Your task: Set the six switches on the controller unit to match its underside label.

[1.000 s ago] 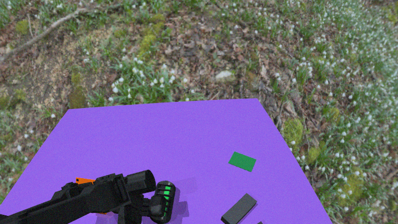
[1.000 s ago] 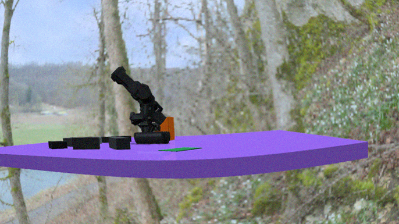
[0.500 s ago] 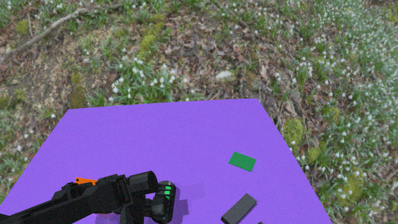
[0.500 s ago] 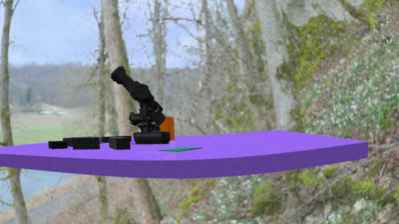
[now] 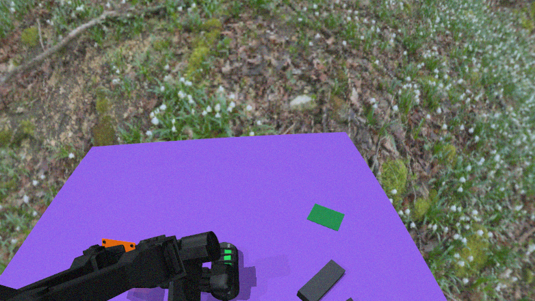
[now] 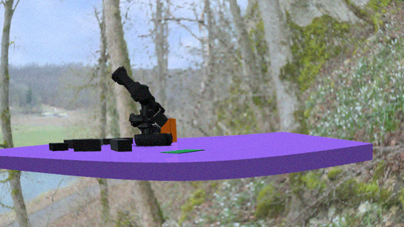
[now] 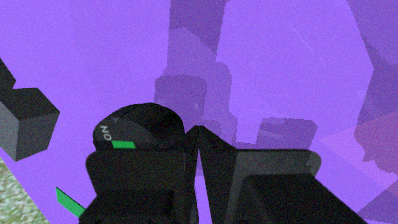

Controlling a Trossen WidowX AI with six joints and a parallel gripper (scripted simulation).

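The dark controller unit (image 5: 234, 275) (image 6: 153, 140) (image 7: 150, 122) sits flat on its base on the purple bench, so its underside label is hidden. In the top view a few green switch ends show near its far end. The arm and gripper cover the other switches. The wrist view shows the ON print and one green end beside the left finger. My gripper (image 7: 198, 129) is shut with nothing between its fingertips. It is down at the unit, over its switch side in the top view. Whether the tips touch a switch cannot be told.
A green card (image 5: 325, 217) (image 6: 182, 151) (image 7: 69, 201) lies beyond the unit. A dark block (image 5: 321, 280) lies to its right in the top view. An orange bracket (image 5: 118, 245) (image 6: 173, 129) stands by the arm. Several dark blocks stand left of the unit in the exterior view.
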